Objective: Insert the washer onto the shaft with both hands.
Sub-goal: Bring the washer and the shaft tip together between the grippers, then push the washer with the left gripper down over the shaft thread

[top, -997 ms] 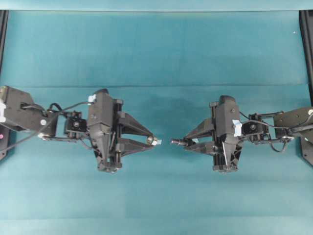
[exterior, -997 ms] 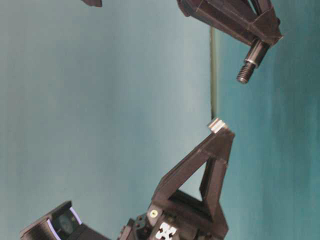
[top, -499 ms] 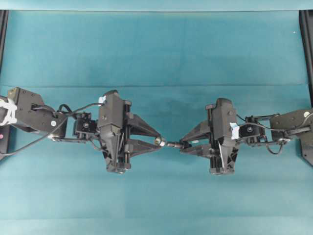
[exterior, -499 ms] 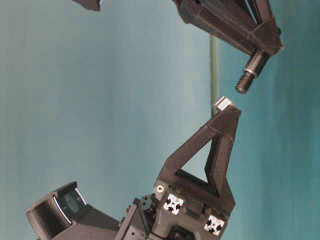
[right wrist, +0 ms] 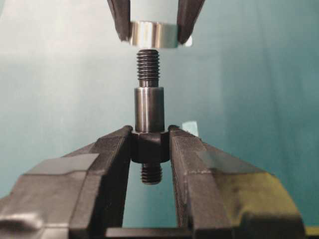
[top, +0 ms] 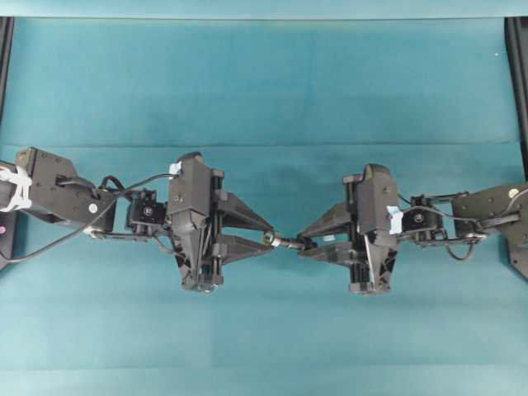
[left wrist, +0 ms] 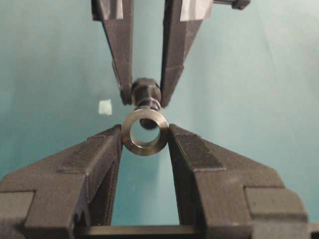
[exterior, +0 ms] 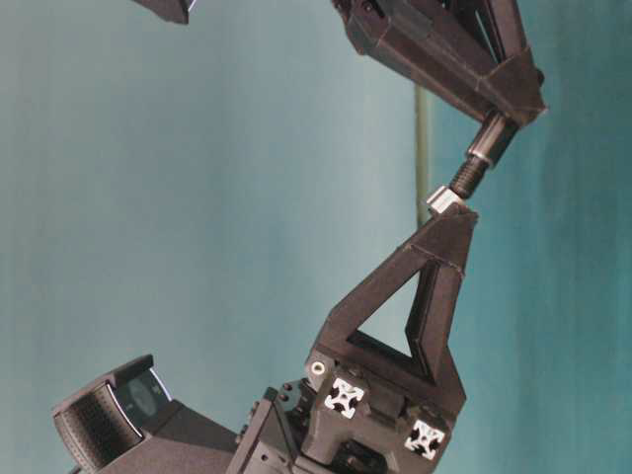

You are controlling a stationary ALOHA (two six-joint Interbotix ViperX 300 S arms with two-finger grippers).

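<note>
Here the washer (left wrist: 145, 132) sits pinched at the tips of the left end effector (top: 270, 240), its hole meeting the threaded tip of the shaft (right wrist: 149, 110), which the right end effector (top: 302, 242) clamps by its collar above the teal table (top: 264, 82).

Two black arms: left gripper (top: 269, 238), right gripper (top: 304, 244), pointed triangular open-frame fingers. Loose black cables, white cable tie far left, pale blue tape tags.
</note>
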